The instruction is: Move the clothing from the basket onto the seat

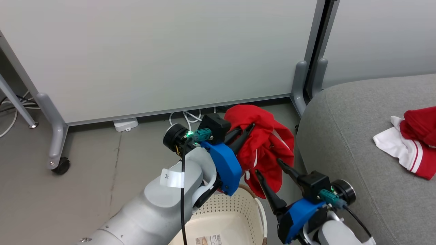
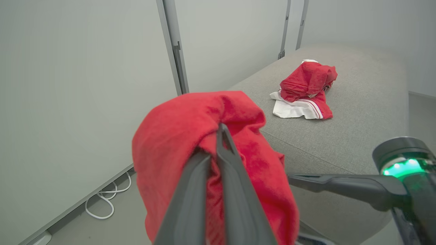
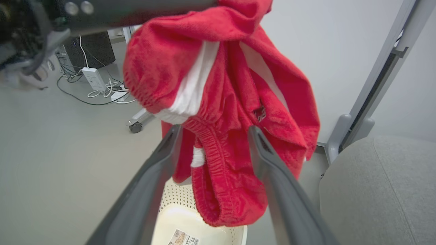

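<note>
My left gripper (image 1: 250, 128) (image 2: 221, 131) is shut on a red garment (image 1: 264, 146) (image 2: 190, 136) (image 3: 224, 102) with white panels and an elastic waistband. It hangs in the air above the cream perforated basket (image 1: 224, 217) (image 3: 177, 221). My right gripper (image 1: 269, 166) (image 3: 213, 131) is open just below, its fingers either side of the hanging cloth without closing on it. A second red and white garment (image 1: 414, 141) (image 2: 305, 92) lies on the grey seat (image 1: 357, 136) (image 2: 357, 112) (image 3: 381, 183) to the right.
White partition panels (image 1: 153, 54) on grey wheeled legs (image 1: 56, 143) stand behind, with white cables (image 1: 185, 117) and a power strip on the floor beneath. A paper label (image 1: 207, 240) lies in the basket's bottom. The basket sits close to the seat's left edge.
</note>
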Tool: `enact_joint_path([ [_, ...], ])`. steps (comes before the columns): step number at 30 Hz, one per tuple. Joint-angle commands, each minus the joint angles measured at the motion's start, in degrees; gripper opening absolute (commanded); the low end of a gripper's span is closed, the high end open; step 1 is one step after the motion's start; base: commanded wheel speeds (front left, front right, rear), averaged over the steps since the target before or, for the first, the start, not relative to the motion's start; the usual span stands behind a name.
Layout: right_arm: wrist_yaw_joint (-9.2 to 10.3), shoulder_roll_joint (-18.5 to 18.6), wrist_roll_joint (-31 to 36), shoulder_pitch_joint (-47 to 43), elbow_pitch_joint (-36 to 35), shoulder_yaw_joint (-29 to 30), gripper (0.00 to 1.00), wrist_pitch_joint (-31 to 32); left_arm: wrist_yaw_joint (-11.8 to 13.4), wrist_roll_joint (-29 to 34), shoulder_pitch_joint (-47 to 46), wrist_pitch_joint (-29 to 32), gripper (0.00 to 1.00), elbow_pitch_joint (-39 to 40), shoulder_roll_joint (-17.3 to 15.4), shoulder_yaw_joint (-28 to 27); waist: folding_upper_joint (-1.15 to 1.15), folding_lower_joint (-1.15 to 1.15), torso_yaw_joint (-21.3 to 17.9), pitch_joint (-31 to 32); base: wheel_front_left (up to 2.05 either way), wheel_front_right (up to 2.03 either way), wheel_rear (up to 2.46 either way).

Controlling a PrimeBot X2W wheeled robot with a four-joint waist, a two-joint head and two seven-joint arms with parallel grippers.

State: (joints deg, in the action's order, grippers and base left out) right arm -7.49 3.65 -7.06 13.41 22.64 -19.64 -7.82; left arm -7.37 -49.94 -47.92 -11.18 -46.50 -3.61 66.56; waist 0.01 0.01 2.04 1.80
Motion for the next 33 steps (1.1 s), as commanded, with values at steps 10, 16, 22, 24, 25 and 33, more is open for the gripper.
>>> enact_joint_path([
  [10, -0.01, -0.76, -0.56, 10.61, 15.28, -6.60, 1.00, -4.23, 0.13, -0.69, -1.19, 0.36, 0.00, 0.52, 0.28, 0.88, -0.01, -0.01, 0.98, -0.60, 0.00, 0.00, 0.00],
  [16, -0.01, -0.77, -3.35, 14.60, 20.66, -9.83, 1.00, -5.91, 0.10, -0.93, -1.39, 0.34, 0.00, 0.65, 0.41, 1.39, -0.01, -0.01, 1.28, -0.88, 0.00, 0.00, 0.00],
  [22, -0.01, -0.78, -4.67, 17.90, 24.22, -10.43, 1.00, -6.99, 0.06, -1.30, -1.54, 0.60, 0.00, 0.99, 0.52, 1.96, -0.01, -0.01, 1.65, -1.03, 0.00, 0.00, 0.00],
  [24, -0.01, -0.78, -5.20, 18.61, 24.96, -10.72, 1.00, -7.22, 0.04, -1.42, -1.56, 0.72, 0.00, 1.16, 0.57, 2.17, -0.01, -0.01, 1.86, -1.05, 0.00, 0.00, 0.00],
  [25, -0.01, -0.78, -5.45, 18.93, 25.23, -10.94, 1.00, -7.17, 0.03, -1.50, -1.57, 0.73, 0.00, 1.22, 0.58, 2.27, -0.01, -0.01, 1.96, -1.06, 0.00, 0.00, 0.00],
  [33, -0.01, -0.79, -8.06, 20.80, 26.27, -12.28, 1.00, -7.41, 0.01, -1.89, -1.79, 0.76, 0.00, 1.55, 0.66, 2.89, -0.01, -0.01, 2.45, -1.22, 0.00, 0.00, 0.00],
])
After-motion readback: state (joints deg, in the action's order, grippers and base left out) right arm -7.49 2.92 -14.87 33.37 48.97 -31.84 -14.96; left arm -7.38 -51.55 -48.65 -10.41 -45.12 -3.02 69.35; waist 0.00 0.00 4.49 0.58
